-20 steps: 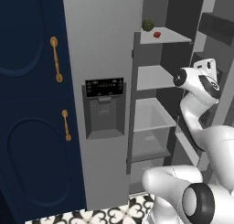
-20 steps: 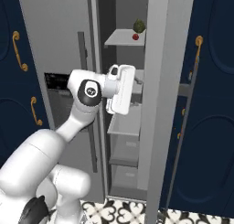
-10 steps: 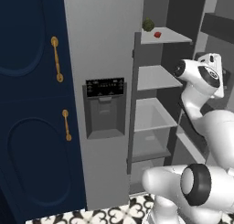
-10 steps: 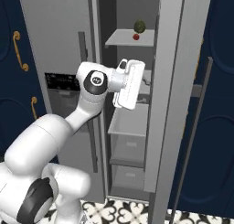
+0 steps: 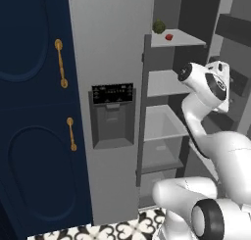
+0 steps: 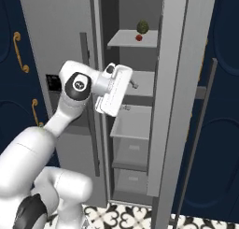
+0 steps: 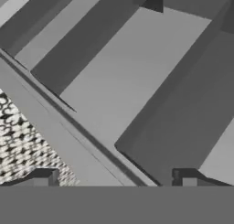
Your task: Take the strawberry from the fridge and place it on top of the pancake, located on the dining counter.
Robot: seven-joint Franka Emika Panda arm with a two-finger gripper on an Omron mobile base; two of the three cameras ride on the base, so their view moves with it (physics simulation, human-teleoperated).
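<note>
one strawberry sits on the top shelf inside the open fridge, just beside a dark green bumpy ball that lies farther back on the same shelf. lower down, at the level of the shelf below, the end effector reaches into the fridge opening with its fingers spread wide and nothing between them, well apart from the fruit. navy cabinets with gold handles stand beside the fridge, above a patterned tile floor.
</note>
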